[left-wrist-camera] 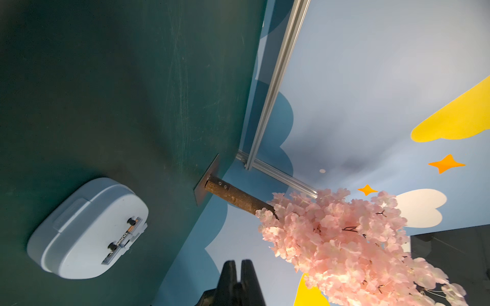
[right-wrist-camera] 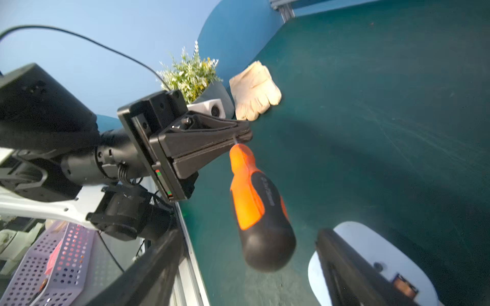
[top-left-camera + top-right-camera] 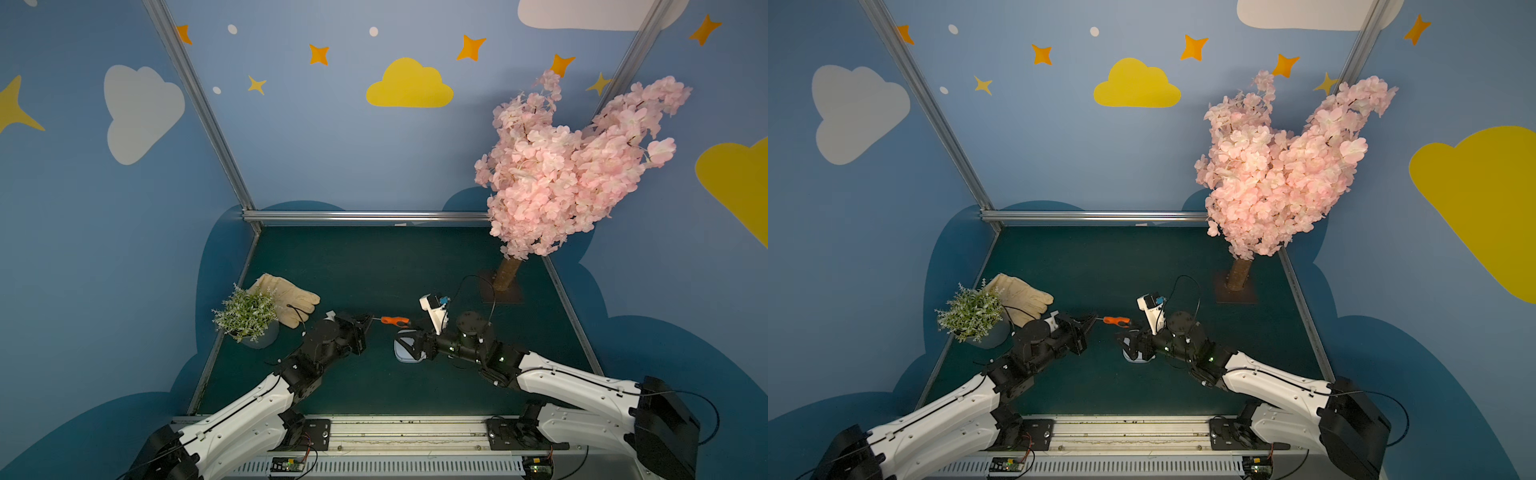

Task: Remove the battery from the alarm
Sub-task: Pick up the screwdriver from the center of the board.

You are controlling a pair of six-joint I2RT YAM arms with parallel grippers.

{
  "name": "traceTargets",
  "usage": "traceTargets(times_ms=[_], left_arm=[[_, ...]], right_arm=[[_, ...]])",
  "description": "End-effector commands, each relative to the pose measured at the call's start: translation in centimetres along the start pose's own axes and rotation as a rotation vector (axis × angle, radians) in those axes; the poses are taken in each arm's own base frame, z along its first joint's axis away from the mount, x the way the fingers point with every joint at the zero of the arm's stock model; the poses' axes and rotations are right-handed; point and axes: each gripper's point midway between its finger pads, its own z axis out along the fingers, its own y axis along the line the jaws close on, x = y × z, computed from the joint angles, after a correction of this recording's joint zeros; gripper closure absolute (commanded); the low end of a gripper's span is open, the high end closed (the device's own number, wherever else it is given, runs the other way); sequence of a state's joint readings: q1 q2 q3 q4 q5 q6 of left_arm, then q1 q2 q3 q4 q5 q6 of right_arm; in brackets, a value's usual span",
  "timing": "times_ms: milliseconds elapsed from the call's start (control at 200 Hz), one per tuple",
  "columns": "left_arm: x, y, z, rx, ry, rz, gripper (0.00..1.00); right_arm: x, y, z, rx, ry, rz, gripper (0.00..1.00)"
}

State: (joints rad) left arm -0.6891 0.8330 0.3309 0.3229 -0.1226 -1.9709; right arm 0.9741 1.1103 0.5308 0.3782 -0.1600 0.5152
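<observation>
The alarm [image 1: 87, 233], pale blue, lies face down on the green table, partly under my right gripper in both top views [image 3: 402, 356] [image 3: 1133, 360]. Its back compartment stands uncovered, and the battery [image 1: 122, 237] lies in it; its copper end [image 2: 403, 286] shows in the right wrist view. My left gripper [image 3: 371, 319] [image 2: 245, 132] is shut on the thin metal shaft of an orange-handled screwdriver [image 3: 395, 321] [image 2: 254, 196], held above the table. My right gripper [image 2: 248, 233] [image 3: 411, 344] is open, its fingers wide on either side of the handle's black butt without touching it.
A potted plant [image 3: 247, 316] and a cream glove [image 3: 291, 297] sit at the table's left edge. A pink blossom tree [image 3: 561, 166] stands on a base plate at the back right. Aluminium rails border the table [image 3: 365, 257]. A perforated basket [image 2: 53, 265] lies off the table.
</observation>
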Motion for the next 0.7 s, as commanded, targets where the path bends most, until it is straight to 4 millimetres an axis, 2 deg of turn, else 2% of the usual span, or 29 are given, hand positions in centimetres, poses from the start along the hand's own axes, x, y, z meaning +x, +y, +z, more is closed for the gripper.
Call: traceTargets(times_ms=[0, 140, 571, 616, 696], left_arm=[[-0.7, -1.2, -0.4, 0.065, -0.057, -0.041, 0.97], [-0.7, -0.8, -0.4, 0.06, -0.057, -0.047, 0.97], [-0.9, -0.1, -0.6, 0.06, -0.064, -0.051, 0.97], [-1.0, -0.1, -0.7, 0.06, -0.068, -0.051, 0.97], [-1.1, -0.1, -1.1, 0.048, -0.079, -0.031, 0.97]], right_arm=[[-3.4, 1.1, -0.3, -0.034, -0.189, 0.008, 0.22], [-4.2, 1.8, 0.4, -0.034, -0.203, -0.007, 0.29], [-4.9, 2.8, 2.7, -0.048, -0.204, 0.003, 0.58], [-4.9, 2.8, 2.9, -0.051, -0.199, 0.004, 0.67], [-5.0, 2.9, 3.2, -0.051, -0.193, 0.019, 0.9]])
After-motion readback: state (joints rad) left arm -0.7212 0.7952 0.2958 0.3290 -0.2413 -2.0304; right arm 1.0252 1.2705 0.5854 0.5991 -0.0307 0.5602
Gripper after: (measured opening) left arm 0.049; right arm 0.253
